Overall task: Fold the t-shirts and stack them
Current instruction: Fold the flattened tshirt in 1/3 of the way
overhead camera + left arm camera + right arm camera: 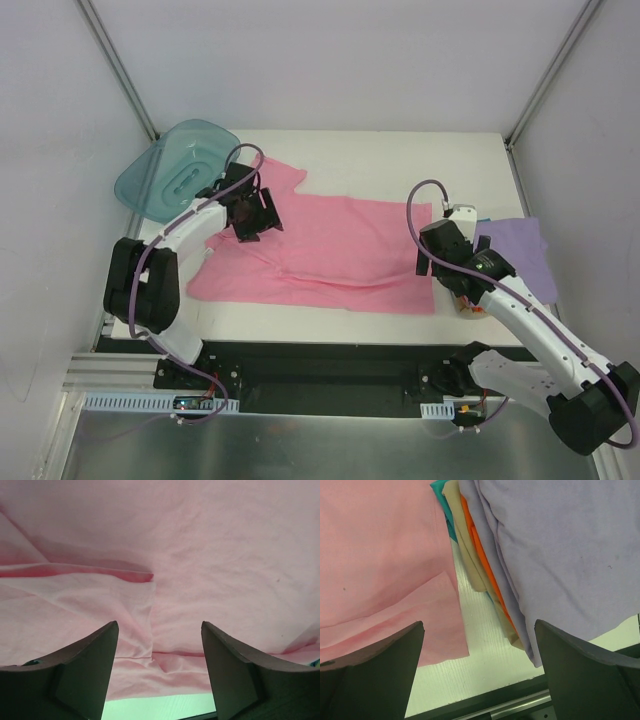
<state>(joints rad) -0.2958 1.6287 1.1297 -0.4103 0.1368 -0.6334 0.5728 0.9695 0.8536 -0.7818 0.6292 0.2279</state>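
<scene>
Pink t-shirt (340, 255) lies spread mid-frame, its upper-left part under the left gripper (160, 630), jaws apart, gripping nothing. Right gripper (479, 630), likewise released, hovers between its right hem and the lavender-topped folded stack (515, 250).

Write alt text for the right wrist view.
An open claw hangs over a white table, between a spread pink t-shirt on the left and a stack of folded shirts, lavender on top, on the right.

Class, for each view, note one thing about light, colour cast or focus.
Top view: bright, even light on the pink shirt. Left wrist view: table strip looks green, pincer fingers dark. Right wrist view: folded stack sharp, evenly lit.
</scene>
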